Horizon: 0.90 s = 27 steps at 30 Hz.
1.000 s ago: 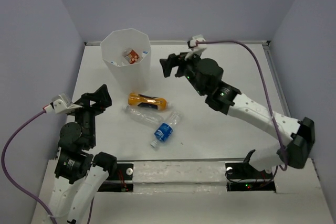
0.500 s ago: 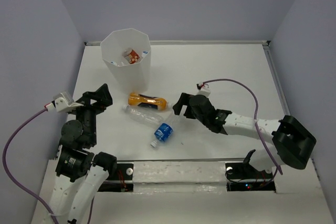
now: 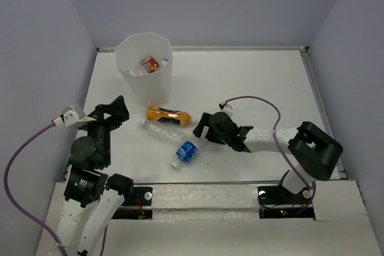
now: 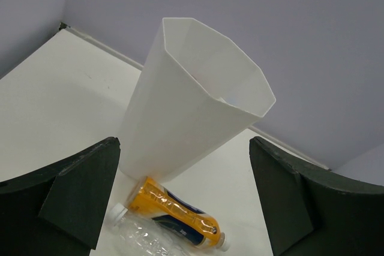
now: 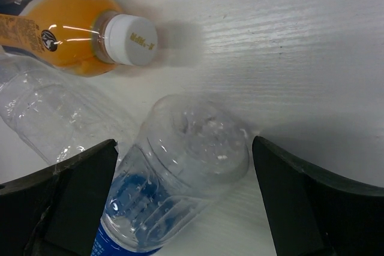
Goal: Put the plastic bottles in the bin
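Note:
The white eight-sided bin (image 3: 144,70) stands at the back left with a red-and-white item (image 3: 150,63) inside. An orange bottle (image 3: 168,114), a clear bottle (image 3: 161,131) and a blue-label bottle (image 3: 189,146) lie on the table in front of it. My right gripper (image 3: 202,127) is open, low over the table, its jaws on either side of the blue-label bottle's base (image 5: 192,142) without touching. The orange bottle's white cap (image 5: 133,40) lies just beyond. My left gripper (image 3: 115,111) is open and empty, left of the bottles, facing the bin (image 4: 192,106) and the orange bottle (image 4: 174,215).
Grey walls close in the white table (image 3: 252,82) on three sides. A raised rim runs along the back edge. Purple cables loop from both wrists.
My right arm has swung down from beside the bin to the table and moved its open gripper left onto the blue-label bottle's base. The left arm has stayed put.

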Each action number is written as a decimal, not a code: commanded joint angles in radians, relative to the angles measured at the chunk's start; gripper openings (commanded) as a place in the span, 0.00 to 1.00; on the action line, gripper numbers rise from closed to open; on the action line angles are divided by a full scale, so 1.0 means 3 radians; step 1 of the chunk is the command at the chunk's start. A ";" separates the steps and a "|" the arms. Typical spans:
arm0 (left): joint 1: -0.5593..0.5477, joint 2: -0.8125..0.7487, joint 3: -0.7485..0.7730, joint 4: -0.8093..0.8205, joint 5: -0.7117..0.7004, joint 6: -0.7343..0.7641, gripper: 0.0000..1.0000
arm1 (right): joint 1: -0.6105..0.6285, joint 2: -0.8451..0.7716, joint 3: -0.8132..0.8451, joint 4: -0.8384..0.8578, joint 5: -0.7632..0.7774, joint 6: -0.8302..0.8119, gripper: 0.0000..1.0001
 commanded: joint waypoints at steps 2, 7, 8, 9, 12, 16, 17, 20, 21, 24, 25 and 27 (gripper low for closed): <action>0.0020 0.0025 -0.0013 0.0182 0.0030 0.0054 0.99 | 0.0014 0.0072 -0.0020 0.0173 -0.0056 0.0177 0.98; 0.0020 0.0025 -0.0013 0.0177 0.0030 0.0054 0.99 | 0.0014 -0.0055 -0.0142 0.0163 0.0112 0.0197 0.83; 0.0025 0.0025 -0.0018 0.0177 0.0030 0.0054 0.99 | 0.0014 -0.0107 -0.0143 0.0163 0.0158 0.0192 0.80; 0.0020 0.0025 -0.0013 0.0182 0.0030 0.0049 0.99 | 0.0014 -0.0158 -0.0203 0.0138 0.0244 0.0182 0.78; 0.0020 0.0025 -0.0013 0.0177 0.0035 0.0054 0.99 | 0.0014 -0.0408 -0.0275 -0.0005 0.0429 0.0075 0.64; 0.0025 0.0020 -0.0013 0.0177 0.0030 0.0054 0.99 | 0.0014 -0.0710 -0.0306 -0.0225 0.0527 -0.0114 0.55; 0.0025 0.0020 -0.0013 0.0182 0.0030 0.0054 0.99 | 0.0014 -0.0746 -0.0311 -0.0241 0.0527 -0.0155 0.52; 0.0025 0.0015 -0.0013 0.0177 0.0025 0.0054 0.99 | 0.0014 -0.0863 -0.0266 -0.0388 0.0567 -0.0406 0.49; 0.0025 0.0015 -0.0013 0.0177 0.0025 0.0054 0.99 | 0.0014 -0.0960 -0.0179 -0.0450 0.0603 -0.0548 0.49; 0.0025 0.0010 -0.0013 0.0182 0.0030 0.0054 0.99 | 0.0014 -0.1220 -0.0010 -0.0776 0.0624 -0.0906 0.48; 0.0030 0.0015 -0.0013 0.0182 0.0030 0.0054 0.99 | 0.0014 -0.1293 0.0107 -0.0849 0.0634 -0.0988 0.48; 0.0030 0.0000 -0.0008 0.0182 0.0025 0.0049 0.99 | 0.0014 -0.1502 0.0255 -0.0976 0.0563 -0.1213 0.46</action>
